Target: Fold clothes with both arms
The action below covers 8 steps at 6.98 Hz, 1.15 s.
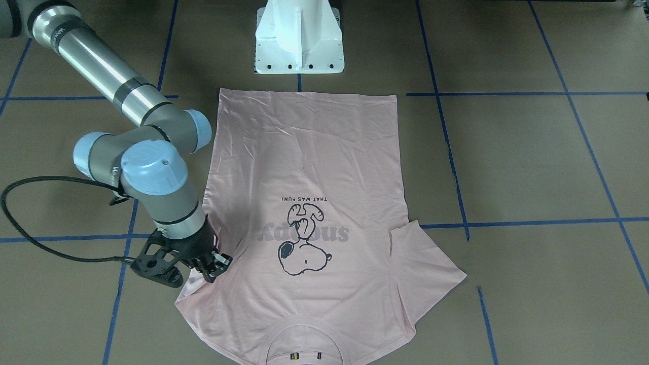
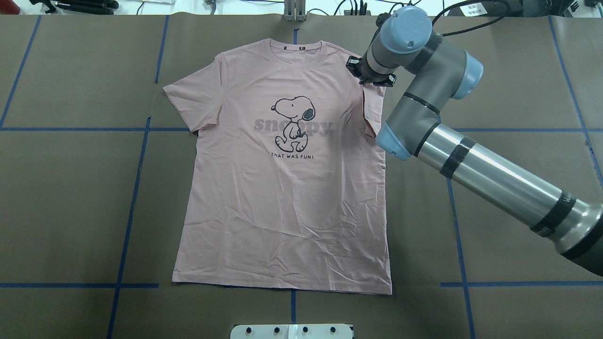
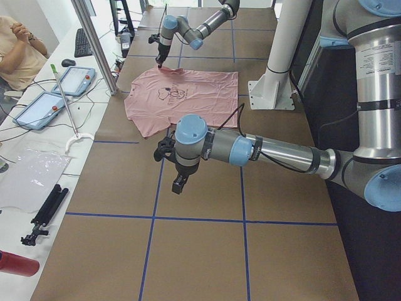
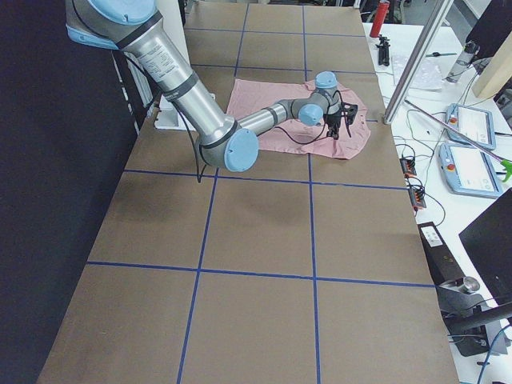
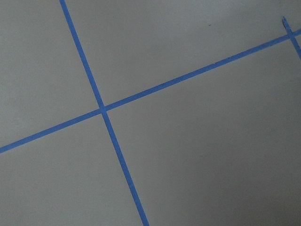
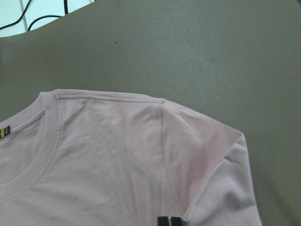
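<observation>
The pale pink T-shirt (image 1: 304, 167) lies flat, print up, on the brown table; it also shows in the overhead view (image 2: 282, 202) and the right wrist view (image 6: 117, 165). My right gripper (image 1: 215, 266) is low at the shirt's sleeve on my right, by the shoulder seam (image 2: 370, 77). It looks shut on the sleeve cloth, which is drawn inward and slightly raised. Its dark fingertips (image 6: 162, 221) show close together in the right wrist view. My left gripper (image 3: 178, 186) shows only in the left side view, over bare table away from the shirt; I cannot tell whether it is open.
The white pedestal base (image 1: 299, 40) stands just beyond the shirt's hem. Blue tape lines (image 5: 101, 110) grid the table. A person (image 3: 15, 44) and tablets (image 3: 44, 106) are at a side desk past a metal pole (image 3: 94, 44).
</observation>
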Tool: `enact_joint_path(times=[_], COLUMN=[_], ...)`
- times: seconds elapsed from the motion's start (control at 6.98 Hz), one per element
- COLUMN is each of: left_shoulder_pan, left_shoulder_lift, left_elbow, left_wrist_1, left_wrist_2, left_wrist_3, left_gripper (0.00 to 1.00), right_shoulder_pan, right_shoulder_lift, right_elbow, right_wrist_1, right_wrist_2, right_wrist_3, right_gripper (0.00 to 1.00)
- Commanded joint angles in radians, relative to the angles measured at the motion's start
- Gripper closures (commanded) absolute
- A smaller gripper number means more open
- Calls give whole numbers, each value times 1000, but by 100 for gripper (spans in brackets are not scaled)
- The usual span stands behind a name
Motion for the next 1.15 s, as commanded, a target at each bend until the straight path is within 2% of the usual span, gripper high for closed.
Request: enact_joint_path(times=[0.0,0.14,0.29,0.43,0.57,0.72,0.86,1.0], left_shoulder_pan=[0,1,1,12,81,144,231,294], left_shoulder_lift=[1,-2,-22,-34,-44,-109,-233,-336], left_elbow=[0,4,36,40,69,133,211,262], left_wrist_1=[0,-3,-27,-140,-273,-367,-366,-371], left_wrist_2=[0,-2,-105,-135,-134,-133,-121,-32], left_wrist_3=[0,-2,-85,-239,-365,-478,-602,-737], left_gripper=[0,0,0,0,0,0,0,0], right_shoulder_pan=[-101,-121,-120,-106,-77,-69,-66,-55], right_shoulder_lift=[56,72,72,72,57,29,-50,-104], right_elbow=[-63,-64,-48,-10,46,100,214,319], right_wrist_1=[4,5,5,5,4,7,9,6], right_wrist_2=[-140,-188,-182,-164,-80,-25,-9,34], right_wrist_3=[7,5,4,7,2,2,1,-4], right_gripper=[1,0,0,0,0,0,0,0])
